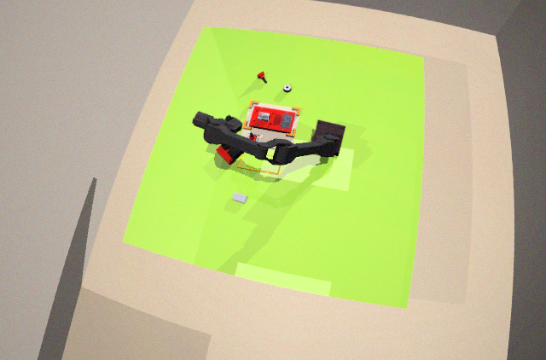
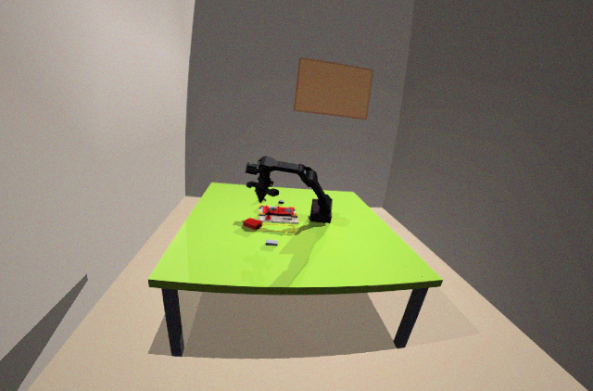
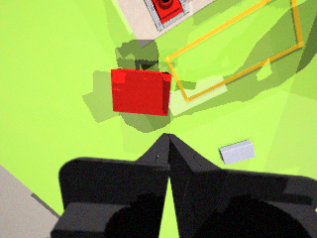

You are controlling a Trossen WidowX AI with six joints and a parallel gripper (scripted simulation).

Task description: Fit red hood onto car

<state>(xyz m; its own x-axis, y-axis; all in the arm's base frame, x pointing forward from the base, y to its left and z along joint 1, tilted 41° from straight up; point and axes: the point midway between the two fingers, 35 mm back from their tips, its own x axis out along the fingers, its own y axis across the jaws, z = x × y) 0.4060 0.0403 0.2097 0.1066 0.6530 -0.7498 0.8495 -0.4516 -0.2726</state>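
The red hood (image 1: 226,153) (image 2: 251,223) (image 3: 141,91) lies on the green table beside the jig, a broad plain face upward. Its corner holes cannot be made out. My gripper (image 2: 260,200) (image 3: 166,138) is shut and empty, above the table. In the wrist view its fingertips meet just below and right of the hood, without covering it. The red chassis (image 1: 276,126) (image 2: 286,209) sits in the jig with orange corners (image 1: 295,110). The pale grey engine block (image 1: 264,116) is on its deck. The pegs are too small to tell clearly.
A small red part (image 1: 253,137) (image 3: 165,5) stands on the pale board beside the chassis. An orange outline (image 1: 258,170) (image 3: 210,88) and a light grey block (image 1: 239,197) (image 2: 271,243) (image 3: 237,152) are near the hood. Beyond the jig are a red-and-black piece (image 1: 261,76) and a wheel (image 1: 287,88).
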